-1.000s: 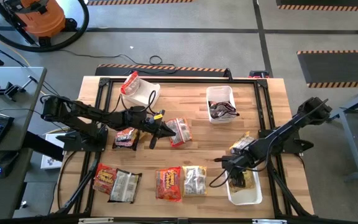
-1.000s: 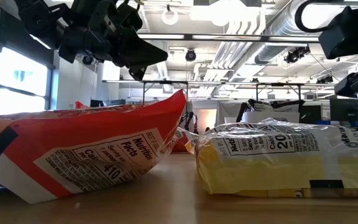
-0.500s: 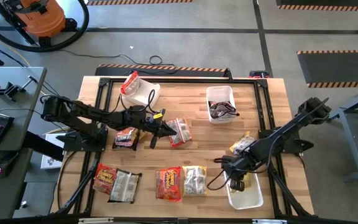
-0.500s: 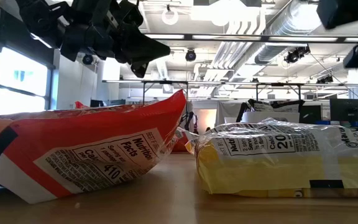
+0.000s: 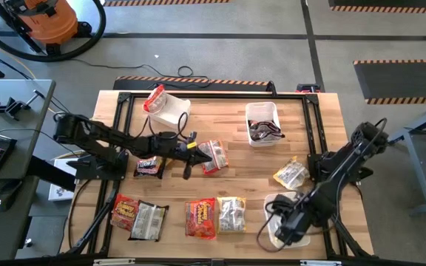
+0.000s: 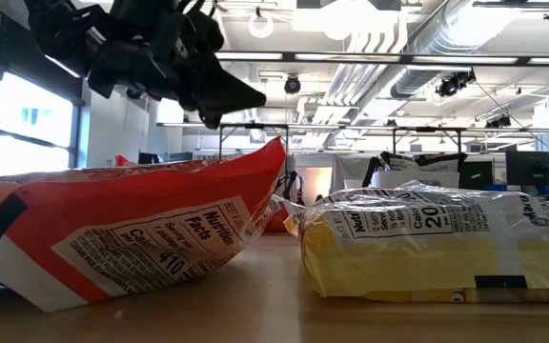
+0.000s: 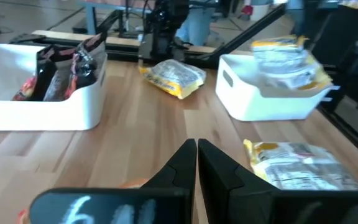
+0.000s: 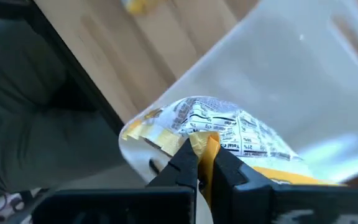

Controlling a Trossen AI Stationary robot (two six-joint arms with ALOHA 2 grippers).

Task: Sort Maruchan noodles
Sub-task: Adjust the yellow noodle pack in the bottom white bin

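Wooden table [image 5: 235, 166] had loose Maruchan noodles [image 5: 201, 218] along the near edge. Right gripper [image 8: 199, 163] was pinched on a yellow packet [image 8: 219, 127] over the white bin [image 5: 271, 229], probably to drop it in. Left gripper [image 7: 197, 163] sat clenched mid-table, holding nothing.

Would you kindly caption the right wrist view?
Right end effector pinches a yellow ramen packet over the white bin.
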